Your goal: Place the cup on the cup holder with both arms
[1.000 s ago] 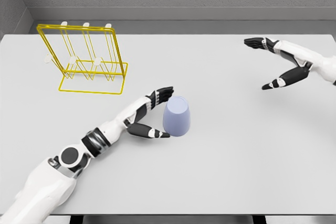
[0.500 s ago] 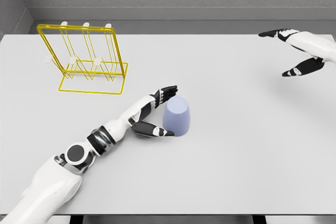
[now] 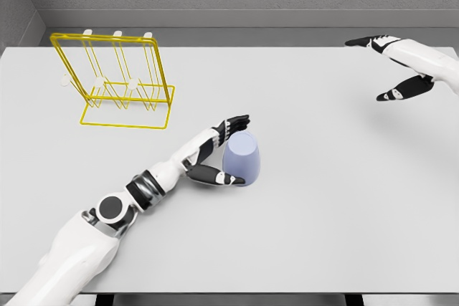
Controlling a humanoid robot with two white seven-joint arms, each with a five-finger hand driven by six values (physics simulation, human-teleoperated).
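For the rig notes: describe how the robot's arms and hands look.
Both arms are smooth white shells. The left arm shows dark banded joints and a round black disc at the elbow. The left hand and right hand have white backs and black-segmented fingers.

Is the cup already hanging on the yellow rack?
No, the cup stands upside down on the table, apart from the yellow rack, beside the left hand.

Bright, even light — soft faint shadows, sharp render, no glare
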